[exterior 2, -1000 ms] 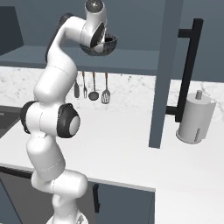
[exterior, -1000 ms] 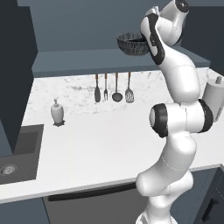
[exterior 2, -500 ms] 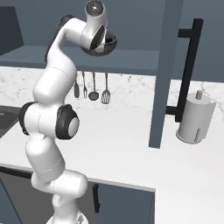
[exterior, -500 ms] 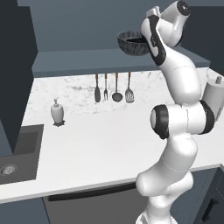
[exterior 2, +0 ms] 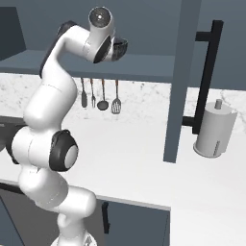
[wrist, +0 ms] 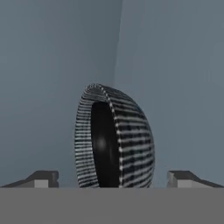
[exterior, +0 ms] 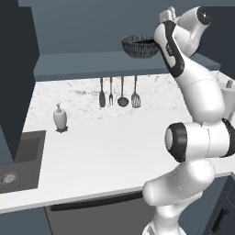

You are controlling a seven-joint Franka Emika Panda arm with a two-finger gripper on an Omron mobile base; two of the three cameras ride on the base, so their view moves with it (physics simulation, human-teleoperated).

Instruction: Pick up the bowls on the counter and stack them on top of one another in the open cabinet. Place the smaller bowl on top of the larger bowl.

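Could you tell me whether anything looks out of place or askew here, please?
Nothing stands out. The larger bowl sits upright on the open cabinet shelf with the smaller bowl nested inside, and the claw is open around them.

A kitchen: marbled white counter (exterior: 114, 142), sink (exterior: 18, 160), hanging utensils (exterior: 118, 92), and paper towel roll (exterior 2: 214, 129).

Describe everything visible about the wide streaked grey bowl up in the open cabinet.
The wide round bowl with a dark grey, pale-streaked ribbed outside sits upright on the slate-blue shelf board of the open cabinet, above the hanging utensils. In the hand view, which is rolled sideways, its rim looks dotted and a small glossy black bowl nests inside it, hiding most of the interior. The gripper has its fingertips spread wide on either side of the bowl, apart from its walls.
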